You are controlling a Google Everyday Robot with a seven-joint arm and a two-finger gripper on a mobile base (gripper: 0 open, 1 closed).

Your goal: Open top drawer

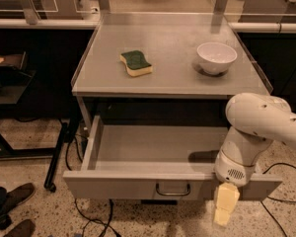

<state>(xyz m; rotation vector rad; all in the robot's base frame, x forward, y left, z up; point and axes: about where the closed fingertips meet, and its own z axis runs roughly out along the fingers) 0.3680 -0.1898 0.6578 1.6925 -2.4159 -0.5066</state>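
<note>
As the top drawer (123, 187) stands open, the gripper (225, 205) hangs before its front.

The white arm (260, 116) was bent in from the right, and the claw (222, 214) was held pointing downward, low in the view.

Speckled terrazzo floor (24, 135) with dark cables (110, 210) lies beneath a grey metal table (172, 58).
</note>
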